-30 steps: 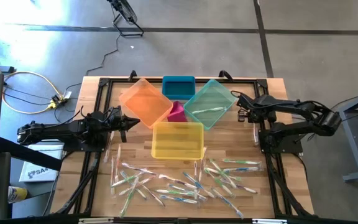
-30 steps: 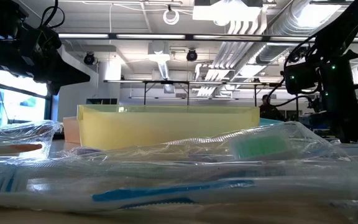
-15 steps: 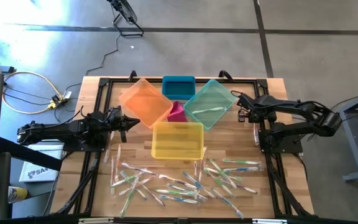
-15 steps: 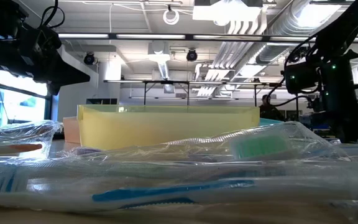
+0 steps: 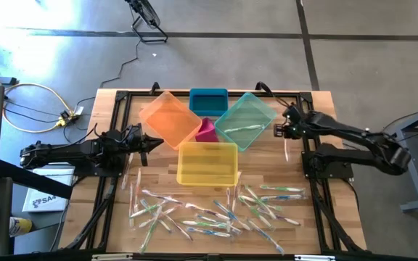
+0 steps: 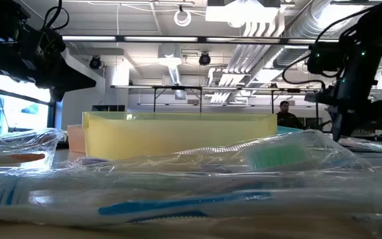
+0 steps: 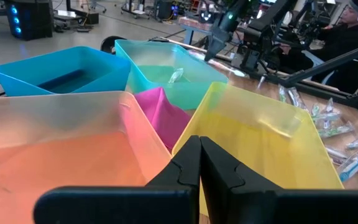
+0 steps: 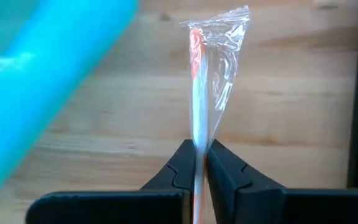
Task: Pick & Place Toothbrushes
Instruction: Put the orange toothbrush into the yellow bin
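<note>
Many wrapped toothbrushes [image 5: 212, 210] lie in a loose heap on the table's near part. One more [image 5: 242, 127] rests flat in the teal bin [image 5: 256, 109]. My right gripper [image 5: 288, 133] hovers just right of the teal bin, shut on an orange-accented toothbrush [image 8: 197, 93] in a clear wrapper. My left gripper [image 5: 148, 142] waits shut beside the orange bin [image 5: 167, 116], touching nothing. In the left wrist view its fingers [image 7: 188, 162] point over the bins. My right gripper pinches the wrapped toothbrush between its two fingers [image 8: 182, 162], some way along the whitish handle [image 8: 197, 134]. The fingers come from above and point down, lying across the brush. The brush is held roughly level, lifted clear of the table, its wrapper end [image 8: 225, 28] loose.
Five bins stand clustered at the table's middle and far side: orange, blue [image 5: 208, 100], teal, pink [image 5: 206, 131] and yellow [image 5: 207, 162]. A black frame [image 5: 316, 196] runs around the wooden top. A person [image 6: 284, 111] sits far behind the table.
My right gripper has risen and shifted a little toward the table's left, nearer the teal bin, while the arm behind it swung outward. The held toothbrush has gone with it. The fingers have stayed shut on it.
</note>
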Motion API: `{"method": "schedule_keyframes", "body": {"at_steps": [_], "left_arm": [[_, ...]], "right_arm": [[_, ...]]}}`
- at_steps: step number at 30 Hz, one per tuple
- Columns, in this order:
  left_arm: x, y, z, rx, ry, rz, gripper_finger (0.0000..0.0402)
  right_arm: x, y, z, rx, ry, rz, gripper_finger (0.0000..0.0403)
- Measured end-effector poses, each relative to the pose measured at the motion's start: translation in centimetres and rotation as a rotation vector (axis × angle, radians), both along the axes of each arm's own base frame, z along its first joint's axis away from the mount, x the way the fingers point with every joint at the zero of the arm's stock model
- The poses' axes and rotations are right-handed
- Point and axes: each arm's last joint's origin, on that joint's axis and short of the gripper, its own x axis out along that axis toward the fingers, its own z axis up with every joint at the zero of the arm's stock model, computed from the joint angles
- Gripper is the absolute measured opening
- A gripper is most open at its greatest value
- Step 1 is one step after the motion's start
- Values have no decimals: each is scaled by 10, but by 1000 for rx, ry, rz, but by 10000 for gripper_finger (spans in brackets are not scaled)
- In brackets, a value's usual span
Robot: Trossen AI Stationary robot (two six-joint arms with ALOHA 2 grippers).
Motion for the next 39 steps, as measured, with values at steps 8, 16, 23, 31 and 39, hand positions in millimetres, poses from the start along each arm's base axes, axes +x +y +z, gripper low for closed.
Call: {"method": "schedule_keyframes", "body": {"at_steps": [8,16,23,31,39], "left_arm": [[0,0,0,0,0,0,0],[0,0,0,0,0,0,0],[0,0,0,0,0,2,0],[0,0,0,1,0,3,0],[0,0,0,20,5,4,0]], "right_arm": [[8,1,26,-105,-326,116,15],[23,3,54,-276,-612,260,15],[40,10,76,-485,-753,306,15],[51,27,83,-697,-676,182,15],[72,46,88,-880,-649,263,15]]}}
